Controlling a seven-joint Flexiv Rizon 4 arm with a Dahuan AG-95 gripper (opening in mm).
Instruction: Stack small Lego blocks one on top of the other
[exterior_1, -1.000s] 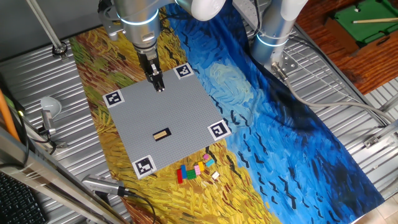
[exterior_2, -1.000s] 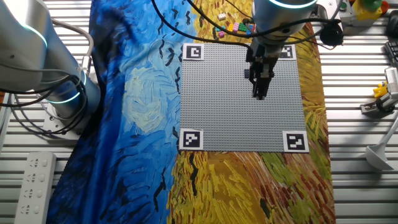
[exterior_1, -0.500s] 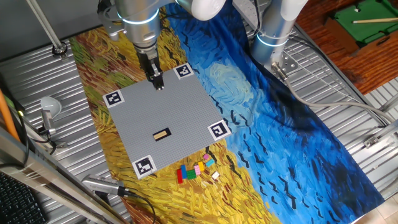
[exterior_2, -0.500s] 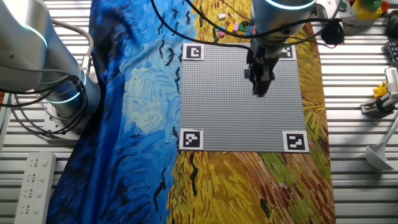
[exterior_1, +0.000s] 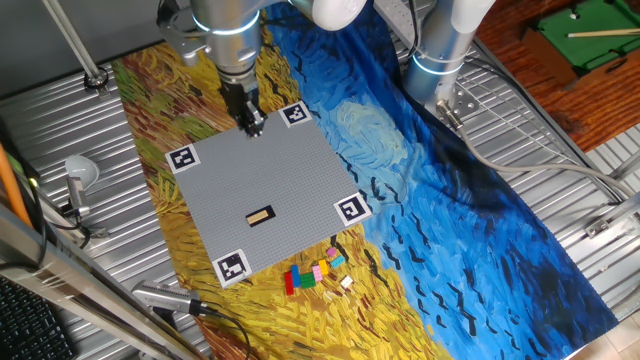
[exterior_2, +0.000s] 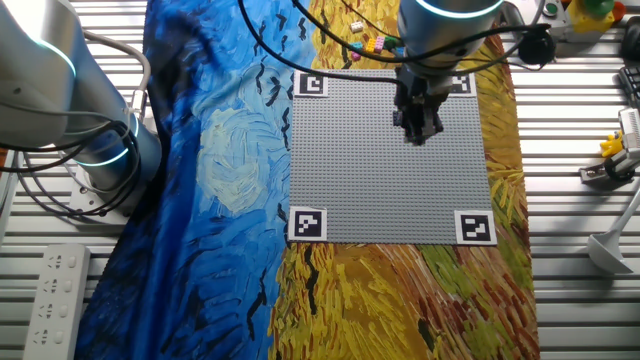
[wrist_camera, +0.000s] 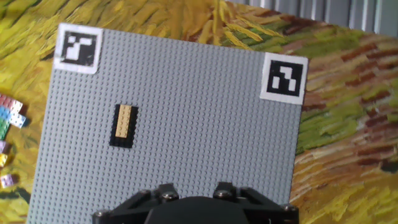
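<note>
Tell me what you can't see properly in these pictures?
- Gripper fingers: too small and dark in both fixed views; at the bottom edge of the hand view, where they are apart.
- Loose bricks: cut by the hand view's left edge, partly behind the arm in the other fixed view.

Arm's dark fingers (exterior_2: 418, 128) over the grey baseplate (exterior_2: 350, 170), small loose bricks (exterior_2: 372, 42) beyond its far edge.

A painted cloth (exterior_1: 440, 190) covers the ribbed metal table (exterior_1: 560, 150).
</note>
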